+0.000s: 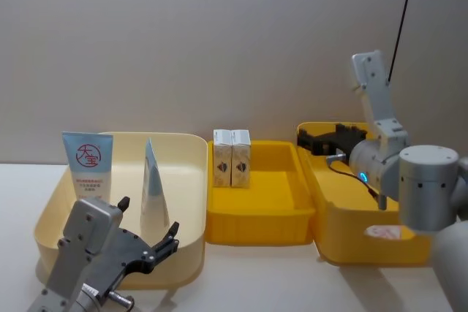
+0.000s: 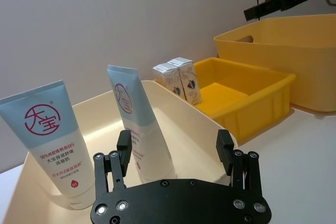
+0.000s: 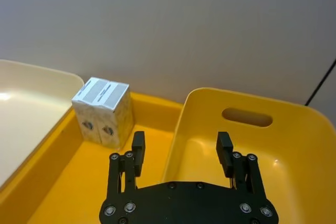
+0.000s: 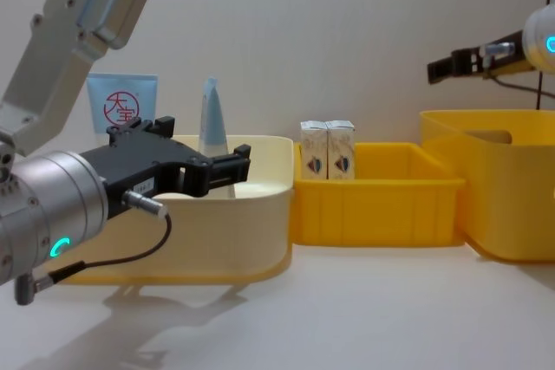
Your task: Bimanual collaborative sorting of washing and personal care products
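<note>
Two small white cartons [image 1: 231,157] [image 2: 179,79] [image 3: 102,110] [image 4: 328,151] stand side by side at the back left corner of the shallow yellow bin [image 1: 260,213]. A light blue tube with a red round logo [image 1: 88,164] [image 2: 49,142] [image 4: 122,104] and a pale tapering tube [image 1: 153,188] [image 2: 140,124] [image 4: 212,118] stand upright in the cream bin [image 1: 191,153]. My left gripper [image 1: 148,226] [image 2: 173,151] [image 4: 202,154] hangs open over the cream bin's front, short of the tubes, holding nothing. Above the tall yellow bin's [image 1: 365,213] back left corner my right gripper [image 1: 317,141] [image 3: 180,149] [image 4: 444,68] is open and empty.
The three bins stand in a row on a white table [image 1: 278,283], close to a plain wall. A pale label [image 1: 383,232] lies on the tall bin's floor. Bare table stretches in front of the bins.
</note>
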